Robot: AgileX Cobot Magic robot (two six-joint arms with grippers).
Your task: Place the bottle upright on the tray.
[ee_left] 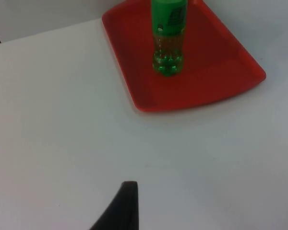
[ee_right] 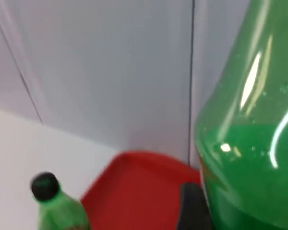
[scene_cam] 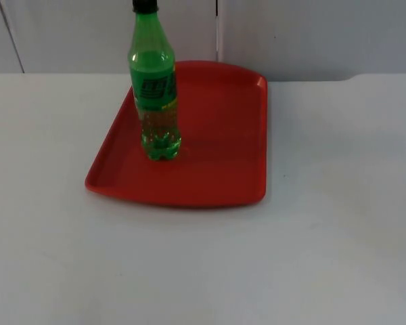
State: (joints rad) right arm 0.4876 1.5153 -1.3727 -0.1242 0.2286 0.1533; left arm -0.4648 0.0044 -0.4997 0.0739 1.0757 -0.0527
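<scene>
Bottle [scene_cam: 155,88] stands upright in the upper left of the top view, its base on the floor of the red tray [scene_cam: 223,135], toward the tray's left side and well inside the rim. I judge the task not yet met, as a second bottle is still to be placed; this one rests on its own base with nothing touching it. It is clear green plastic with a black cap [scene_cam: 145,6], a green label round the middle and a lobed foot; the lower part looks see-through. The tray lies on the white table [scene_cam: 325,237], its far edge near the grey partition wall [scene_cam: 311,34].

From the left wrist view I see the bottle [ee_left: 169,43] from its label down, vertical on the tray [ee_left: 216,62], with bare table between it and the left gripper [ee_left: 125,211]. That gripper hangs well apart from the tray, as an arm that waits would. I cannot tell whether it is spread or pressed together.

From the right wrist view I see the capped bottle [ee_right: 57,206] on the tray [ee_right: 134,191], with the wall [ee_right: 110,72] behind. Much nearer the lens is a second green bottle [ee_right: 249,167], its shoulder glossy and beaded with droplets, in the right gripper [ee_right: 194,208]. It is held there, which explains how close it sits. That gripper is clamped on it.
</scene>
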